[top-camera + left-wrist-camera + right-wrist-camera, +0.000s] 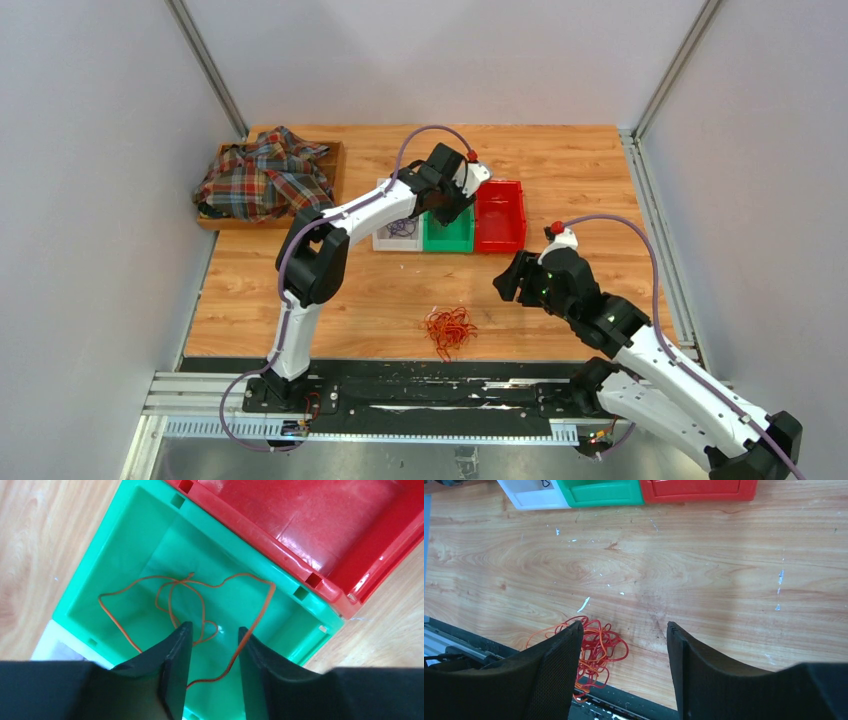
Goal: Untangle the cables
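A tangled clump of red and orange cables (449, 329) lies on the wooden table near its front edge. In the right wrist view the clump (599, 645) sits just left of my right gripper (624, 627), which hovers open above bare wood, with its left finger hiding part of the clump. My left gripper (215, 630) hangs over the green bin (125, 540) with its jaws parted. A single orange cable (260, 615) lies looped in that bin. One strand of it runs loosely across the gap between the fingers. A purple cable (402, 228) lies in the white bin.
Three bins stand in a row at mid-table: white (385, 240), green (448, 240) and red (499, 215). A wooden tray with a plaid cloth (262, 175) sits at the back left. A black rail (420, 390) runs along the front edge, close to the clump.
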